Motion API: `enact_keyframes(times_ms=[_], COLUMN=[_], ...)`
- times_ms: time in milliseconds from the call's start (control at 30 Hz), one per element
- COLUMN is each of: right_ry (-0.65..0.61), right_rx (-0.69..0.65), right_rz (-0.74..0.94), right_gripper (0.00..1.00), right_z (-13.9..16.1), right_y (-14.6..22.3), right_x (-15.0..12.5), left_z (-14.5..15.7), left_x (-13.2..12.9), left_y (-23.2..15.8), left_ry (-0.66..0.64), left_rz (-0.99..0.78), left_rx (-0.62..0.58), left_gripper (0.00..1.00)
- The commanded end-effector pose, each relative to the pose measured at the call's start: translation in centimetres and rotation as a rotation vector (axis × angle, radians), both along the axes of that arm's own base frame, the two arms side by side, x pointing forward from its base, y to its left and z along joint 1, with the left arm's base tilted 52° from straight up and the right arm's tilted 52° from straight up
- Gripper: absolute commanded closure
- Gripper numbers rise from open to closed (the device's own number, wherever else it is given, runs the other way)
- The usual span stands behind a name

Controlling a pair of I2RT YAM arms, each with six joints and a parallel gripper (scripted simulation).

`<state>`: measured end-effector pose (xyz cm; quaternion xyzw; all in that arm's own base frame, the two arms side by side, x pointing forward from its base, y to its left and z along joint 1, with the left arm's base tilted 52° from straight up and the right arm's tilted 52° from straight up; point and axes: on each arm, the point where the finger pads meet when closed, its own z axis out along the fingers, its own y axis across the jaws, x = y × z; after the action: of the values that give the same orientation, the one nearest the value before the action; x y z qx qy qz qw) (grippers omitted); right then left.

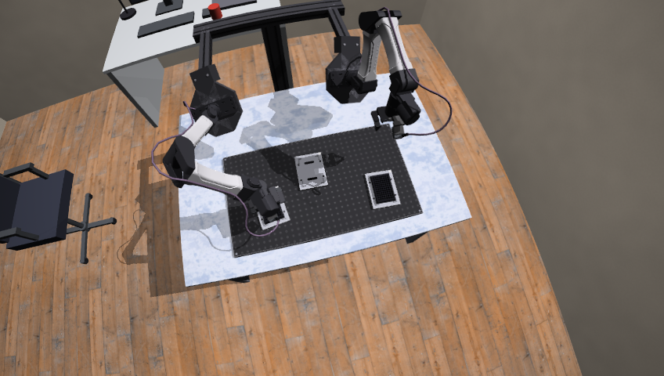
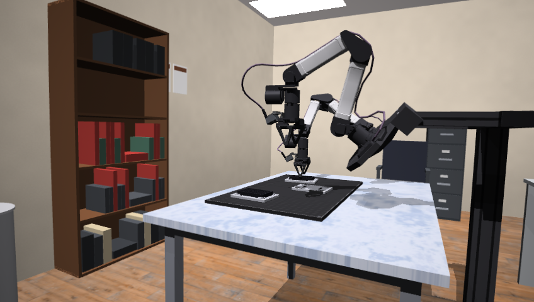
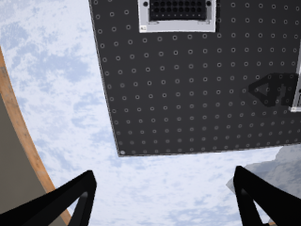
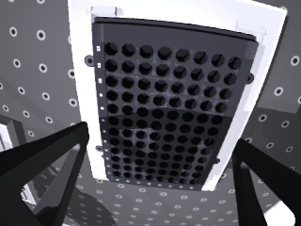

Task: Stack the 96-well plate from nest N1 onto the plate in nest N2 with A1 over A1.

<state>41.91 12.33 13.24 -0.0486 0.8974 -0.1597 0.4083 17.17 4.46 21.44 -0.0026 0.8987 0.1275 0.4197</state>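
The right claw [image 1: 273, 214] [image 2: 301, 173] [image 4: 162, 138] stands wide open, low over the 96-well plate [image 2: 301, 177] [image 4: 162, 108] in the right-hand nest N1 [image 1: 266, 226] [image 2: 290, 180] [image 4: 81, 42]. Center the fingers squarely along its long sides, then descend straight and close evenly, gripping only the plate.

The surface [image 1: 433, 172] [image 2: 393, 239] [image 3: 61, 118] is white mottled with pale blue. On it the board [image 1: 326, 218] [image 2: 300, 209] [image 3: 160, 108] [image 4: 42, 85] is near-black, dotted with a regular grid of small pale rings. Both plates' frames are white; the well plate [image 4: 165, 113] in the right wrist view is dark grey, patterned with rows of black round wells and tiny white marks along one edge. Both claws are black, the arms black and white with purplish cables. The floor [image 1: 349, 316] is orange-brown planking with darker streaks.
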Motion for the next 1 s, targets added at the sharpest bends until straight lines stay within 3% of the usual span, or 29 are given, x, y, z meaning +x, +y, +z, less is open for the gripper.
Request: enact_keyframes(times_ms=[0,267,967], right_ry=[-0.003,-0.004,0.008], right_rx=[0.007,0.007,0.002], right_rz=[0.003,0.003,0.005], right_gripper=[0.0,0.0,0.0], right_z=[-0.7,-1.4,-1.8], right_y=[-0.1,-0.4,-0.7], right_x=[1.2,2.2,1.6], left_z=[0.3,0.3,0.3], left_x=[0.0,0.0,0.0], left_y=[0.1,0.1,0.1], left_ry=[-0.007,-0.007,-0.007], left_rz=[0.009,0.009,0.009], left_rx=[0.001,0.001,0.001], left_gripper=[0.0,0.0,0.0])
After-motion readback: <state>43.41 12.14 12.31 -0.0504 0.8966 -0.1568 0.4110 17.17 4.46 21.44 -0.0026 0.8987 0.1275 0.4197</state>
